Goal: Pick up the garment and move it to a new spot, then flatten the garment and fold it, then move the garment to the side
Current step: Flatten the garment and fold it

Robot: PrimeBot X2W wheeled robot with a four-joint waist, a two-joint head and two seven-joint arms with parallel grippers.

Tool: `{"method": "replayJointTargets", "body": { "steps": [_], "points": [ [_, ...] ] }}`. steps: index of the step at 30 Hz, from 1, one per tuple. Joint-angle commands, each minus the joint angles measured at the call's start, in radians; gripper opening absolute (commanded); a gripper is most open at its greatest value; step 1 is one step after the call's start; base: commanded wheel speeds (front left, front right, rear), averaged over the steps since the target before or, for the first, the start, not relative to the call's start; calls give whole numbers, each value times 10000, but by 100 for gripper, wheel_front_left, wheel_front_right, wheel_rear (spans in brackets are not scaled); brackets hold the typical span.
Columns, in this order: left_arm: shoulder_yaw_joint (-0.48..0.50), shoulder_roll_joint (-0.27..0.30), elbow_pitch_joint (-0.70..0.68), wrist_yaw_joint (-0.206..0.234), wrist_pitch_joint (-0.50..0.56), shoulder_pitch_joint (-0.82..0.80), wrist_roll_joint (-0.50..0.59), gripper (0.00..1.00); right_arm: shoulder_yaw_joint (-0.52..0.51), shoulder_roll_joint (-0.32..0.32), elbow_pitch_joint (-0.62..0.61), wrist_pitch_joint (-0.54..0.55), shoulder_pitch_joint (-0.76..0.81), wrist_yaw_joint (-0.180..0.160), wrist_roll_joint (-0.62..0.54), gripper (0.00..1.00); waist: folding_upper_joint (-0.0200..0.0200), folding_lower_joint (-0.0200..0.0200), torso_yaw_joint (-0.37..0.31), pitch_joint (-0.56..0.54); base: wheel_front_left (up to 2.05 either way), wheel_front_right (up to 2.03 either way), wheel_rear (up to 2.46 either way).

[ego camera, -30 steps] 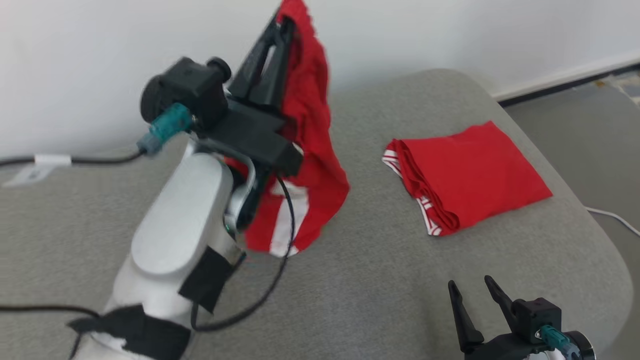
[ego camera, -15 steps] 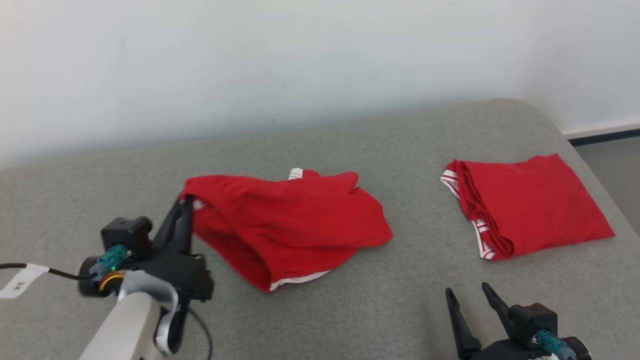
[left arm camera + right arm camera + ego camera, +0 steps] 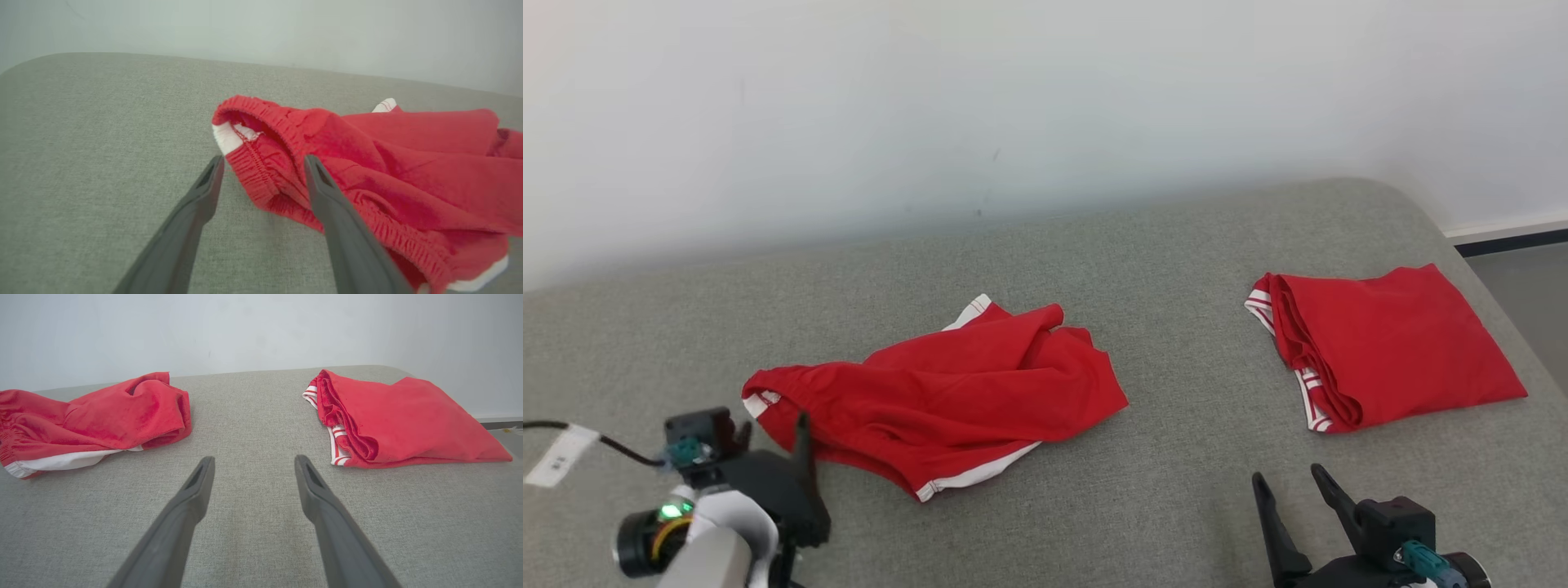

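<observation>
The left end effector (image 3: 263,161) is sitting low over the grey woven-fabric cushion (image 3: 1176,269), its two dark fingers standing spread wide and gripping nothing. The elastic waistband corner (image 3: 253,171) of the crumpled red cloth shorts with white trim (image 3: 956,392) is lying in the gap between them, and one finger is crossing the fabric so closely that I cannot tell whether it is touching. The shorts are lying in a loose heap near the middle of the cushion, one leg bunched back over the body, so I judge that flattening is the step now in hand. Across the cushion the right end effector (image 3: 1287,475) is resting low near the front edge, likewise spread and empty. Beyond it a neatly folded red garment with white stripes (image 3: 1388,351) is lying well apart from the heap. The worry is that a fingertip catches the gathered elastic as the arm pulls away, dragging the heap along. Tugging a single corner would probably slide the whole bundle instead of opening it, and smoothing over the doubled-back leg would press in creases.
</observation>
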Motion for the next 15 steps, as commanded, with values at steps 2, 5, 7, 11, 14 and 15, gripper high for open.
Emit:
{"method": "replayJointTargets", "body": {
  "steps": [2,5,7,11,14,15],
  "points": [
    [-151,-44,-113,-179,-50,488,21,100,-85,-3,-74,14,205,-19,-1,100,0,1,66,-61,0,0,0],
    [-324,73,-350,-267,-5,878,111,100,-170,-3,-137,36,266,-19,-4,100,0,1,191,-120,0,0,0],
    [-419,-16,-785,-606,-236,1159,18,100,-172,-2,-130,34,326,-19,0,100,0,1,252,-160,0,0,0],
    [-972,-115,-1691,-1122,-202,1785,86,100,-145,0,-147,10,355,-19,61,100,0,1,375,-177,0,0,0],
    [-1288,-325,-2141,-1244,9,1989,12,100,-85,-5,-154,20,295,-19,71,100,0,1,378,-146,0,0,0],
    [-1385,-369,-2246,-1237,75,2010,20,100,-60,-8,-145,22,258,-19,73,100,0,1,349,-129,0,0,0]
  ]
}}
